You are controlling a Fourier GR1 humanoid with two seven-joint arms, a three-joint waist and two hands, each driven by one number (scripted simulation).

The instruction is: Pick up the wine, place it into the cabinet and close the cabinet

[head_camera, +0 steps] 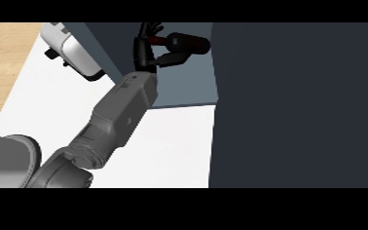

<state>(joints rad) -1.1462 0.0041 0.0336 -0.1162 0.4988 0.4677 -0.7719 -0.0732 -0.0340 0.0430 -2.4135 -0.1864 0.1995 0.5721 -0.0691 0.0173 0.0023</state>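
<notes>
One hand point(149, 53) in view, fingers open beside wine point(183, 43), bottle lying sideways inside cabinet point(183, 85) opening above bench point(179, 146).

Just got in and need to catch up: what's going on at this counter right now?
One grey forearm reaches up from the lower left, and its black hand is open beside a dark wine bottle, which lies on its side inside the blue-grey cabinet. The cabinet's dark door stands open at the right. A white appliance sits to the left on the white counter. The other hand is out of view.
</notes>
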